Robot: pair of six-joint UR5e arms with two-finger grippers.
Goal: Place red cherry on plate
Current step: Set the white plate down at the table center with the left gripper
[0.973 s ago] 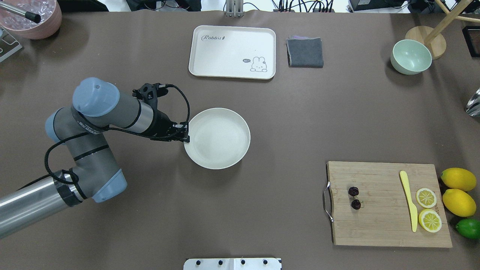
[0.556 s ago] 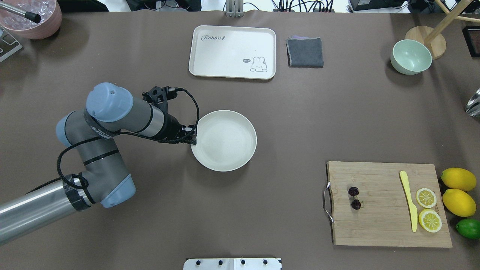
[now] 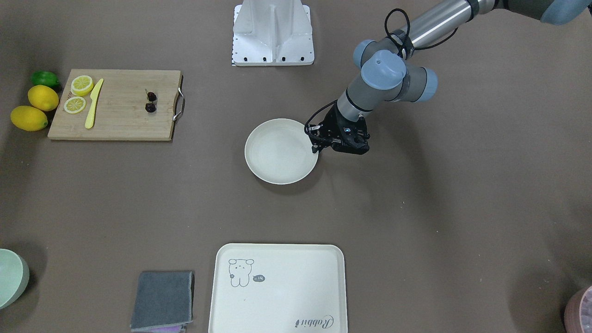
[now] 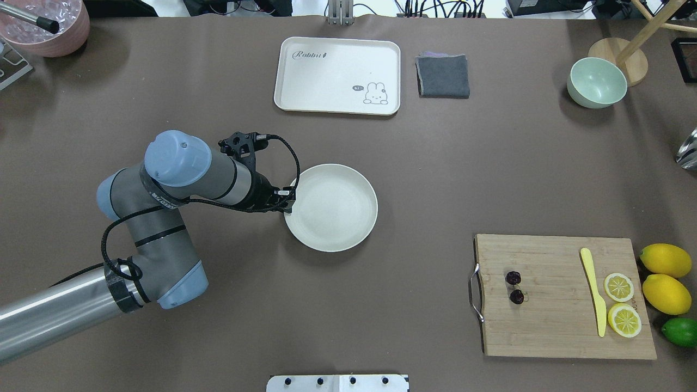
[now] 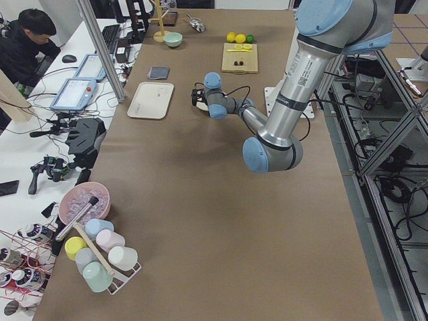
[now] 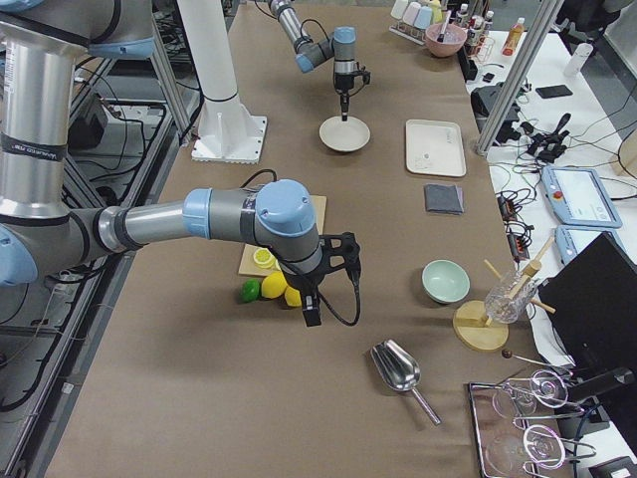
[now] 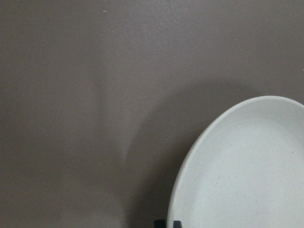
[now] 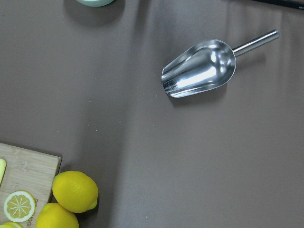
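The red cherry [image 4: 514,287], two tiny dark fruits on thin stems, lies on the left part of the wooden cutting board [image 4: 563,296]; it also shows in the front-facing view [image 3: 150,102]. The round cream plate [image 4: 330,207] sits mid-table. My left gripper [image 4: 287,202] points down at the plate's left rim [image 3: 280,151] and is shut on that rim, whose edge runs to the bottom of the left wrist view [image 7: 247,171]. My right gripper [image 6: 312,315] hangs beside the lemons, far from the cherry; I cannot tell if it is open.
A yellow knife [image 4: 593,288], lemon slices [image 4: 618,287], whole lemons [image 4: 665,260] and a lime [image 4: 680,331] crowd the board's right end. A rabbit tray [image 4: 337,75], grey cloth [image 4: 442,76] and green bowl [image 4: 596,82] line the far side. A metal scoop [image 8: 202,69] lies near the right arm.
My left arm has moved right and slightly toward the robot, and the plate has gone with it by a small step. The cherry and the board have stayed put.
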